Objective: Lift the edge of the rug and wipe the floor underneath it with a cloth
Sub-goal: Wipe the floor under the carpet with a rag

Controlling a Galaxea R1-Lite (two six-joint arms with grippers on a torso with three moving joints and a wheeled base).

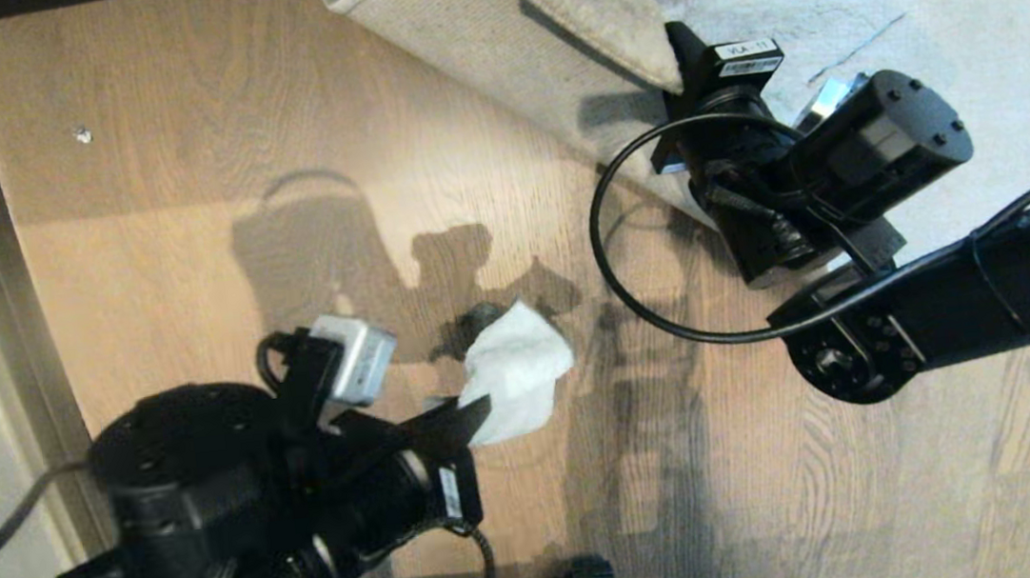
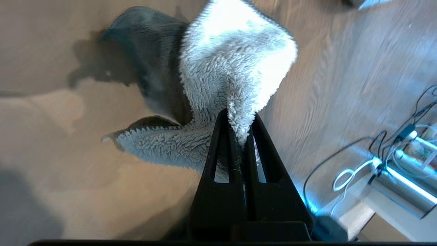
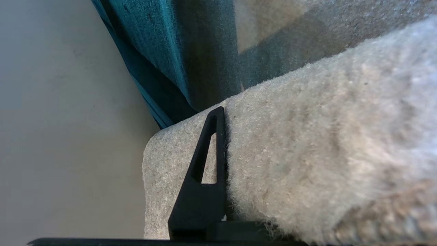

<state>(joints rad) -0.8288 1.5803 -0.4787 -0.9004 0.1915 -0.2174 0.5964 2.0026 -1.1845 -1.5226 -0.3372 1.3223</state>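
Head view shows the right tool [image 1: 680, 85] clamped on the raised rug edge [image 1: 591, 13], the left tool [image 1: 475, 413] gripping the cloth [image 1: 518, 365] above the floor [image 1: 182, 219], so wiping is yet to come, next toward the fold.

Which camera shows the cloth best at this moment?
The left wrist view: the cloth fills it, pale fluffy face and darker grey face both showing, pinched in the left gripper. The head view shows it small. The right wrist view shows none of it.

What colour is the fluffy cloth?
The cloth is whitish on one side, dark grey on the other; the left wrist view shows it best.
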